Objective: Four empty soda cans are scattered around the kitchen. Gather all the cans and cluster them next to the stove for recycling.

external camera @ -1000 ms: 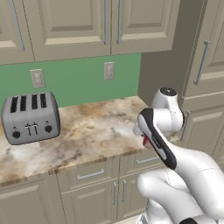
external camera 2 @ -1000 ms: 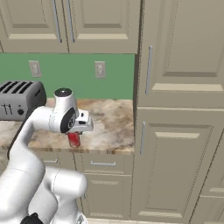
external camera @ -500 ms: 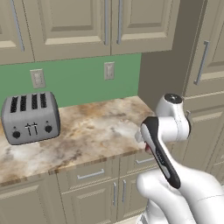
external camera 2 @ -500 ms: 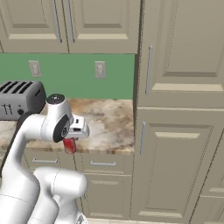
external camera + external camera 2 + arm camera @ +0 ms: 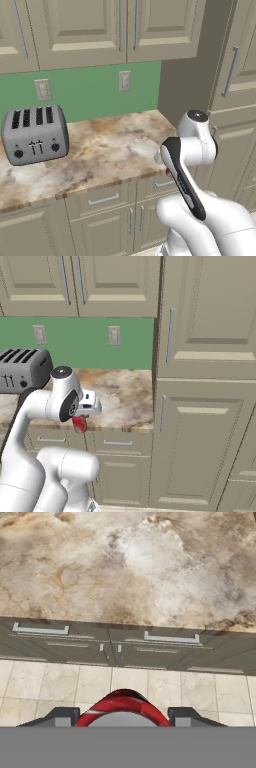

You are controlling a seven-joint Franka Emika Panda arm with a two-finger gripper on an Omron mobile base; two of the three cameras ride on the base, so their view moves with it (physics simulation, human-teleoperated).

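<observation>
Left base view first: a grey four-slot toaster [image 5: 34,134] is seen standing on the tan marbled counter [image 5: 107,150] under beige wall cabinets, with two wall outlets on the green backsplash behind it, while the white arm [image 5: 192,165] is bent in front of the counter's right end and the tall pantry cabinet; the hand and whatever it carries are hidden behind the arm's own links. Right base view next: the gripper [image 5: 80,419] is seen hanging just off the counter's front edge, above the drawer fronts, and a red soda can [image 5: 79,424] is held beneath the white hand, its upper part masked by the hand so that the contact cannot be traced exactly. Hand view last: the can's red rim [image 5: 123,709] is seen lying between the two dark fingertips [image 5: 186,716], so the pincer is judged to be clenched on the can's sides, with the counter edge, drawer handles and tiled floor laid out below. An empty can is judged to be very light, thin-walled and easily dented, with a smooth, slippery skin; a moderate squeeze across its middle is advised. No stove and no other cans can be made out, and the can's lower end is in view below the hand.
</observation>
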